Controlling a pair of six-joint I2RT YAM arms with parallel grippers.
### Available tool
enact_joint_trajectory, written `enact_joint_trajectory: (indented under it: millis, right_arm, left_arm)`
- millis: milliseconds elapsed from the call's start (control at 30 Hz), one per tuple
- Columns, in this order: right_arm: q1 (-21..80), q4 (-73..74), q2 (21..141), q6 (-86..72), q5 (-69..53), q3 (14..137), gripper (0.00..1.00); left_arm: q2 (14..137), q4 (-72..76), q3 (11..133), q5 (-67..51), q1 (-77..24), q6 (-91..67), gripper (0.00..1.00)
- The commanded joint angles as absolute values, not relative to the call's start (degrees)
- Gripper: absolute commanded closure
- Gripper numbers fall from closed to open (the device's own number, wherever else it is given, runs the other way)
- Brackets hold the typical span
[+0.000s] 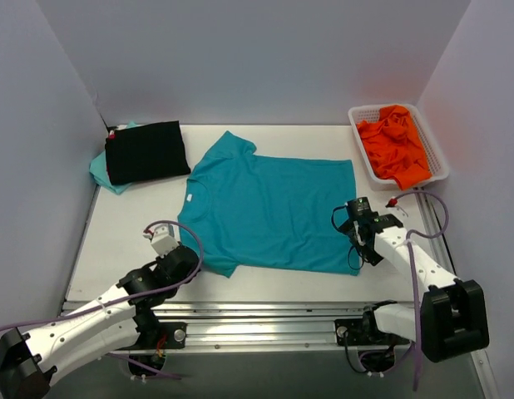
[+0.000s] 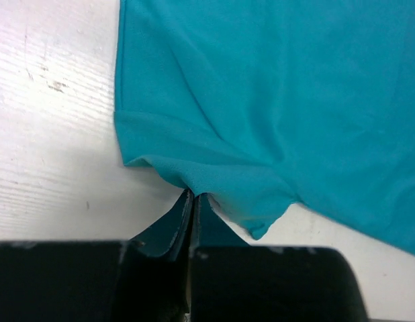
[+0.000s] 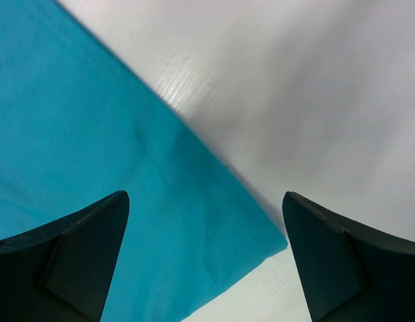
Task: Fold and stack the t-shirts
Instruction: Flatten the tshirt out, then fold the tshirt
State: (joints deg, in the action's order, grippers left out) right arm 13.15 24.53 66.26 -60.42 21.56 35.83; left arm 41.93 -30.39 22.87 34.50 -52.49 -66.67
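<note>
Two shirts look finished: a folded black t-shirt (image 1: 146,151) sits on top of a folded teal one (image 1: 101,173) at the far left corner of the counter (image 1: 116,241). A third, the teal t-shirt (image 1: 274,212), lies spread flat mid-counter, collar toward the left, and by my reading its folding is only starting. The left claw (image 2: 193,201) is pinched tight on the edge of the near sleeve, the cloth bunched at its tips. The right claw (image 3: 206,221) hangs wide open over the near hem corner, gripping nothing. Orange t-shirts (image 1: 396,143) are heaped unfolded in the white basket (image 1: 441,162) at the far right, so most of the work appears to remain.
</note>
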Motion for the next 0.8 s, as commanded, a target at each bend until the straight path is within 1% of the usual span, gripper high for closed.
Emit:
enact_joint_trajectory:
  millis: [0, 33, 67, 133, 167, 267, 367, 400, 533, 767]
  right_arm:
    - [12.92, 36.27, 69.59, -65.10, 25.81, 43.23, 0.07]
    - [12.92, 41.61, 70.91, -66.00, 26.88, 44.90, 0.07]
    - [12.83, 43.49, 72.15, -66.18, 27.24, 47.26, 0.08]
    - [12.92, 45.96, 75.31, -65.48, 25.15, 47.73, 0.11]
    - [13.09, 45.71, 76.02, -65.30, 23.92, 45.98, 0.15]
    - [16.42, 42.90, 75.06, -67.49, 20.66, 39.85, 0.17]
    - [22.66, 40.69, 73.66, -70.65, 18.28, 37.01, 0.18]
    - [25.63, 41.39, 73.30, -71.88, 18.54, 37.00, 0.18]
    - [28.03, 42.80, 72.16, -72.95, 18.11, 37.70, 0.20]
    - [29.18, 44.12, 72.16, -74.35, 18.72, 38.67, 0.25]
  left_arm:
    - [40.95, -24.72, 22.15, 30.68, -47.56, -59.42, 0.98]
    - [41.39, -23.91, 21.71, 29.72, -46.94, -59.07, 0.98]
    - [41.92, -23.12, 21.54, 29.27, -45.72, -58.45, 0.98]
    - [44.03, -19.70, 20.84, 27.96, -44.74, -57.57, 0.98]
    - [45.51, -18.56, 20.66, 26.47, -43.69, -56.87, 0.98]
    - [48.15, -15.12, 20.65, 24.44, -42.28, -55.64, 0.98]
    - [49.39, -13.89, 20.83, 23.21, -41.66, -54.93, 0.98]
    - [49.48, -13.45, 20.66, 22.86, -41.57, -54.84, 0.98]
    - [49.40, -13.10, 20.48, 22.50, -41.40, -54.67, 0.98]
    - [48.08, -13.01, 19.69, 22.68, -41.13, -54.84, 0.98]
